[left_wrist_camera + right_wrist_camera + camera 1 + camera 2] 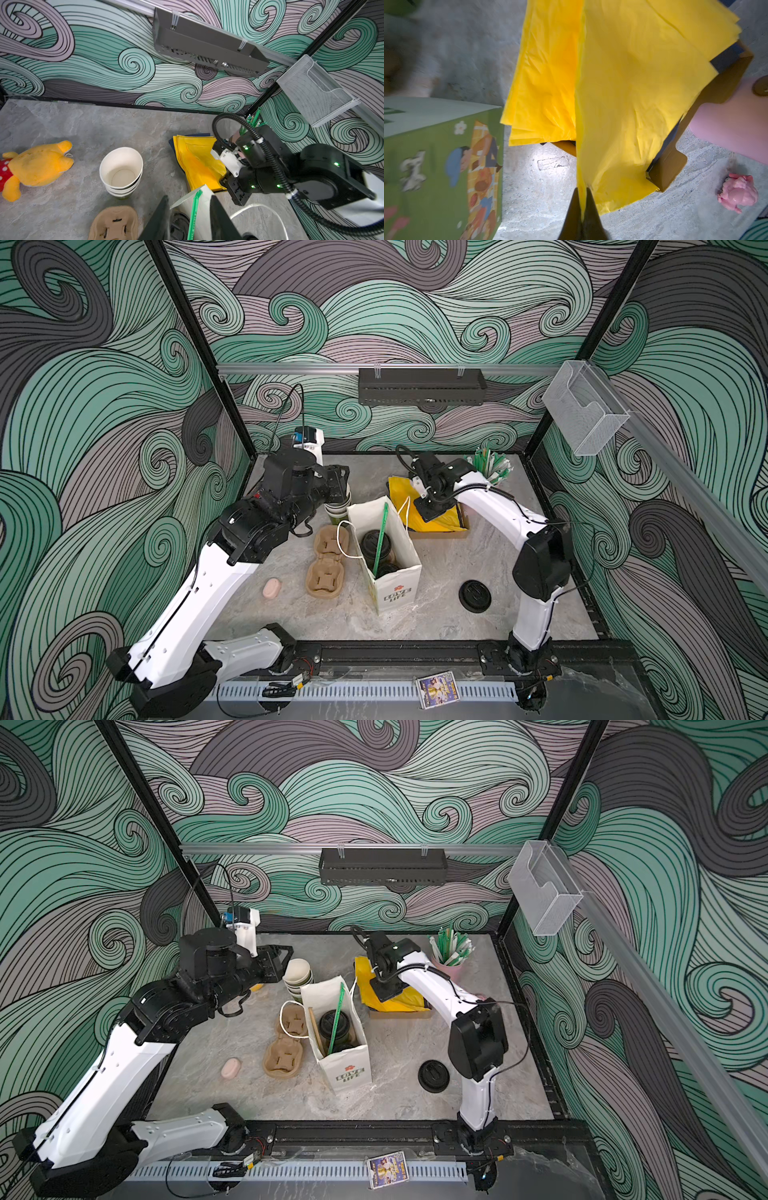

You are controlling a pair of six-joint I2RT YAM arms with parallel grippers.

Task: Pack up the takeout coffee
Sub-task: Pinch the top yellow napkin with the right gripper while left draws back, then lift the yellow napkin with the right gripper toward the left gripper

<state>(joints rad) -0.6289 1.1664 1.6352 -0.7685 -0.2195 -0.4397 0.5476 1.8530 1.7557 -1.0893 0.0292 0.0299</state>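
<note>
The right gripper (582, 190) is closed fully on the edge of a thin yellow sheet (629, 93). The sheet hangs from it above the flat brown cardboard box (720, 89), where the remaining yellow sheets (546, 87) are stacked. The left gripper (189, 195) is held partly open and nothing is gripped by it. In its wrist view the rim of the tall white paper bag (395, 585) appears between its fingers, but whether the rim is touched cannot be told. In both top views this gripper is seen near the stack of lidless white-lined paper cups (121, 168).

The takeout coffee (375, 545) is found already inside the bag. One cup with a round black plastic lid is seen clearly, a second dark lid is probably beside it, and a long green straw (380, 539) leans across them.

The step in hand is judged to be adding the sheet to the bag. The sheet should be lifted slowly, so that only one is separated from the stack. It should then be carried over the bag mouth and lowered beside the cups, clear of the straw, before the jaws are released.
</note>
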